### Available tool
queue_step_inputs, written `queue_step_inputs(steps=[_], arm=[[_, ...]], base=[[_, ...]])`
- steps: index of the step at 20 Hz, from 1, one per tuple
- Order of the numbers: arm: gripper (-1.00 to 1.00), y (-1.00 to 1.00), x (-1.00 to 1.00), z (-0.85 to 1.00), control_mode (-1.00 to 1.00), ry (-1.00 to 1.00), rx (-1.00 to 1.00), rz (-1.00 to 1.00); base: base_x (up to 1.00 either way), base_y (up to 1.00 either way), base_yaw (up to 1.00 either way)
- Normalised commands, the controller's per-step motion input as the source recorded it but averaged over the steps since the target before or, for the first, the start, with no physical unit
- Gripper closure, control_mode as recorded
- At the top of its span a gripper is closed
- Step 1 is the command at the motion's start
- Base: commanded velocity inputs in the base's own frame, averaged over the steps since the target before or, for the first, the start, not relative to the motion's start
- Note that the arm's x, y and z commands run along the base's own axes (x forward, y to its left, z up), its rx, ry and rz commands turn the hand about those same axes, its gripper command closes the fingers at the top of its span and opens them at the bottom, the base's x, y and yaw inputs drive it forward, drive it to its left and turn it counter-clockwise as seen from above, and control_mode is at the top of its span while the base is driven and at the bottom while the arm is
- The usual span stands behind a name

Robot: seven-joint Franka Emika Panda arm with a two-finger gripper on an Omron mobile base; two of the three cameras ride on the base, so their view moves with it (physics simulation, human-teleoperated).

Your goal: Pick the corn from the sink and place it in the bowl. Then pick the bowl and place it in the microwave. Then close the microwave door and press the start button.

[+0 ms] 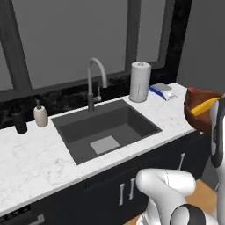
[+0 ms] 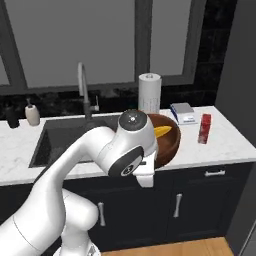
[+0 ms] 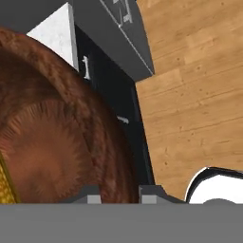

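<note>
Wooden bowl (image 3: 57,142) (rim) between fingers (image 3: 151,195)

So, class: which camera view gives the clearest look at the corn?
The left base view: the corn lies as a whole yellow cob inside the bowl. The right base view shows part of it behind the arm; the hand view shows a yellow sliver at the left edge.

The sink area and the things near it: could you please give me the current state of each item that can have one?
sink: empty, no corn in it
faucet: no water running
corn: lying inside the bowl
bowl: gripped at its rim, raised off the counter at its front edge
gripper: shut on the bowl's rim
paper towel roll: upright on the counter
lower cabinet doors: closed
</note>
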Motion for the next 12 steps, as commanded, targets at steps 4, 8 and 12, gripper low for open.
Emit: queue_step_inputs(steps=[4,8,12], arm=[[1.0,0.0,0.0,0.0,1.0,0.0,0.0,0.0],[1.0,0.0,0.0,0.0,1.0,0.0,0.0,0.0],[1.0,0.0,0.0,0.0,1.0,0.0,0.0,0.0]], base=[[-0.2,0.01,-0.68],[-0.16,0.0,-0.73],[-0.17,0.0,-0.76]])
